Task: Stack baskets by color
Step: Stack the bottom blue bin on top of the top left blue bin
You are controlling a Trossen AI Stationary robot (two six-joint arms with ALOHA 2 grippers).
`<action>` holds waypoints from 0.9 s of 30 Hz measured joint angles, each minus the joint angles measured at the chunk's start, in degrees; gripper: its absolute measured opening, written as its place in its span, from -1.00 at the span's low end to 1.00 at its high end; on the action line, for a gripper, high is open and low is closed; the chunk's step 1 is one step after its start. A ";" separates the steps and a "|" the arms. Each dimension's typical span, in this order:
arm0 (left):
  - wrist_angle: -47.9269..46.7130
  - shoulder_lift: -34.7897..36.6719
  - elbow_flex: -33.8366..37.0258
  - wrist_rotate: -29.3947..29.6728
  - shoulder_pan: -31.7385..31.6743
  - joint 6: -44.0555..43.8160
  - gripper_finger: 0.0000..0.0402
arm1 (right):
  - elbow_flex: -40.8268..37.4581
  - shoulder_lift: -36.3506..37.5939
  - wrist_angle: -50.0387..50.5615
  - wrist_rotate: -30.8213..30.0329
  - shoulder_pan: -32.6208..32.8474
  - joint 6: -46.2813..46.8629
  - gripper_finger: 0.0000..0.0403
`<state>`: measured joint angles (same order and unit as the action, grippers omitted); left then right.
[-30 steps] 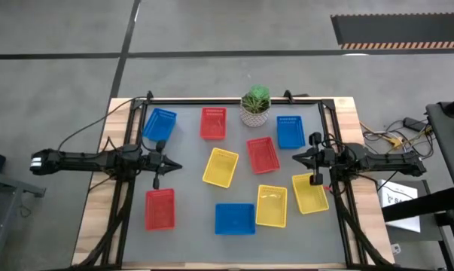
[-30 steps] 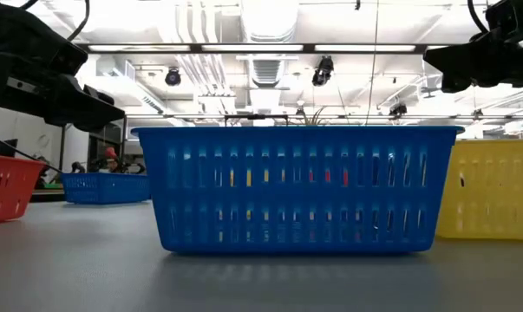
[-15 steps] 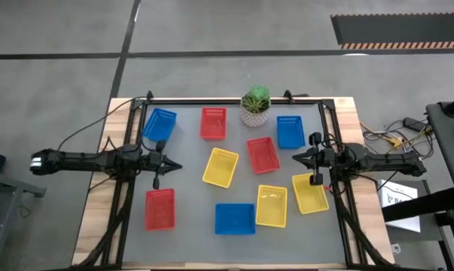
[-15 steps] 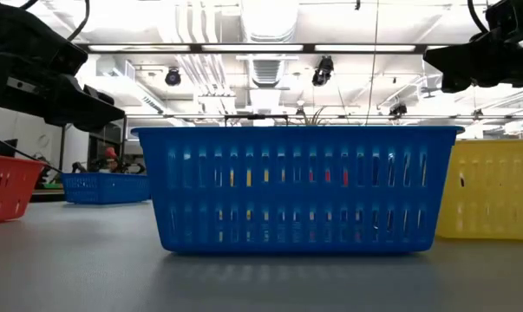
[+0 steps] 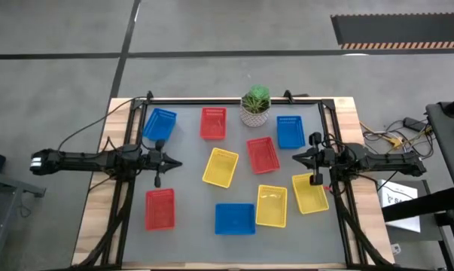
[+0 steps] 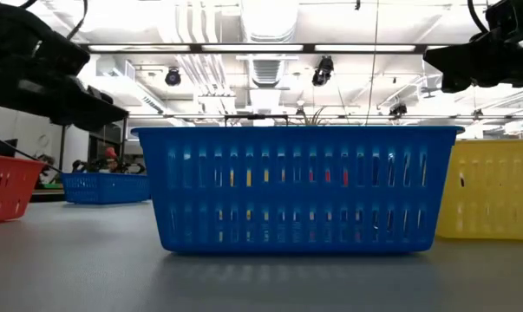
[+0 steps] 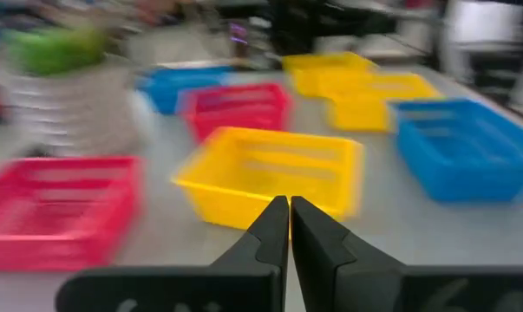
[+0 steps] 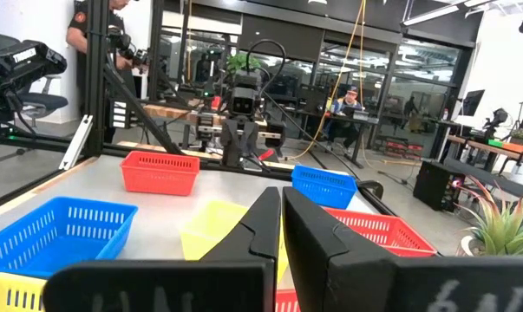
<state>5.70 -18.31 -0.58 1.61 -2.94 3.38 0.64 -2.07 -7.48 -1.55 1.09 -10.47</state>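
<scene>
Single baskets lie spread over the grey table top, each resting on its base. Three are red (image 5: 213, 123) (image 5: 263, 154) (image 5: 159, 208), three blue (image 5: 159, 124) (image 5: 289, 131) (image 5: 235, 218) and three yellow (image 5: 220, 167) (image 5: 271, 205) (image 5: 310, 193). My left gripper (image 5: 178, 165) is shut and empty above the table's left side, pointing toward the middle yellow basket (image 7: 270, 178). Above the right side, my right gripper (image 5: 294, 157) is also shut and empty, with its fingers (image 8: 280, 195) pointing toward the left.
A white pot with a green plant (image 5: 255, 105) stands at the far edge, between a red and a blue basket. A dark frame rail (image 5: 234, 100) runs around the table. The near blue basket (image 6: 296, 189) fills the low view. People stand in the room beyond the table.
My left gripper has turned slightly at its wrist while staying where it is, still shut. The baskets have kept their places.
</scene>
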 joint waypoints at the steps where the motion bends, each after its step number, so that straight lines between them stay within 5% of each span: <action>1: 1.69 0.05 -0.01 2.85 0.00 0.17 -1.00 | 0.01 0.00 -0.09 -0.01 -0.01 0.01 -0.96; 5: 5.49 0.08 -0.04 9.85 0.00 0.21 -1.00 | 0.01 0.02 -3.15 -0.01 0.01 0.01 -0.96; 11: 7.85 -0.10 -0.02 10.50 -0.02 -0.33 -1.00 | -0.01 0.02 -4.12 0.01 0.01 0.01 -0.96; 21: 36.07 -4.63 0.00 -0.46 0.07 -27.00 -1.00 | -0.01 0.02 -6.78 -0.01 0.01 6.86 -0.96; 27: 46.55 -10.66 -0.13 2.21 0.07 -31.16 -1.00 | 0.00 0.02 -6.45 -0.01 0.01 6.81 -0.96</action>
<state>52.25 -28.97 -0.71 3.83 -2.87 -27.78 0.63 -2.04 -13.93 -1.56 1.10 -3.66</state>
